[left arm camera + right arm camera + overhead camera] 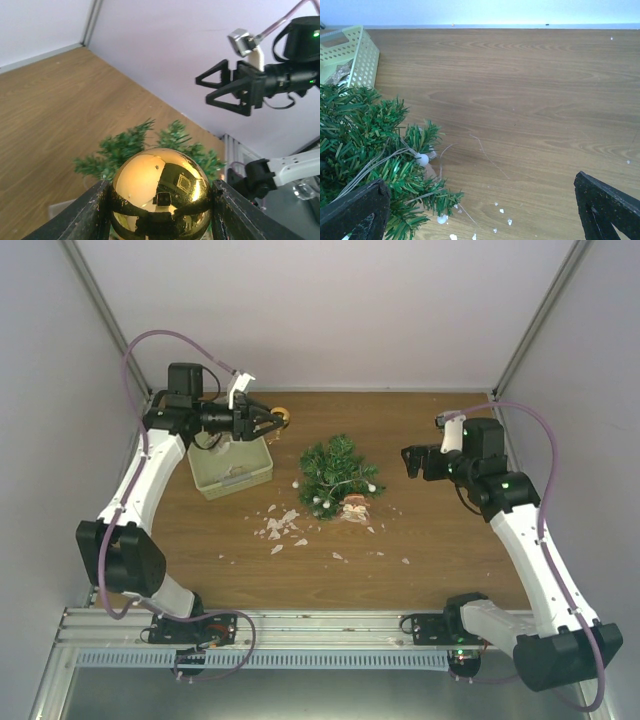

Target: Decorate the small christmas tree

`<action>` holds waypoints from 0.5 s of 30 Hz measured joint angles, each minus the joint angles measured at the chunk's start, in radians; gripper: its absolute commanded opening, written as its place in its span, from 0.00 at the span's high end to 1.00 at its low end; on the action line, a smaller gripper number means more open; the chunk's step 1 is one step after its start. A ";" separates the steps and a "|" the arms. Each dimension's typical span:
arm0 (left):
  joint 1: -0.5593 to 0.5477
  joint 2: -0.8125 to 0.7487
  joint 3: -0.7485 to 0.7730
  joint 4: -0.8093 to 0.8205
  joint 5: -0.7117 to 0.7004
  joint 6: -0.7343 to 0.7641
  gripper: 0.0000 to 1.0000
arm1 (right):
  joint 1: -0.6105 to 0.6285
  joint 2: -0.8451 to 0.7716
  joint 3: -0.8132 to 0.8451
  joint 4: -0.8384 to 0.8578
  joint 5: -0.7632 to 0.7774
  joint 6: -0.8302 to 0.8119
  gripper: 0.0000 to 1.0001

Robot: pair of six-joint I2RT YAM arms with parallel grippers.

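Observation:
The small christmas tree [338, 472] stands mid-table with bushy green branches, a white bead string and a brownish base [355, 506]. My left gripper [270, 422] hovers left of and behind the tree, over the basket's far corner, shut on a shiny gold ball ornament [282, 417]. In the left wrist view the gold ball [160, 192] sits between both black fingers, with the tree [150, 147] just beyond it. My right gripper [412, 462] hangs open to the right of the tree. In the right wrist view that gripper [480, 207] holds nothing, and the tree [365, 145] fills the lower left.
A pale yellow-green basket [232, 466] sits left of the tree; its perforated wall [362, 57] shows in the right wrist view. White flakes [281, 525] litter the wood in front of the tree. White walls enclose three sides.

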 measured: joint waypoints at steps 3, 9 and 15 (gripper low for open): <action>-0.020 -0.014 0.000 0.018 0.034 -0.029 0.49 | 0.000 0.000 0.000 0.002 -0.002 0.003 0.00; -0.079 -0.064 -0.017 0.044 0.080 -0.065 0.48 | 0.000 -0.004 -0.001 0.003 -0.004 0.011 0.00; -0.107 -0.158 -0.133 0.128 0.110 -0.128 0.48 | 0.000 -0.006 -0.001 0.003 -0.007 0.011 0.00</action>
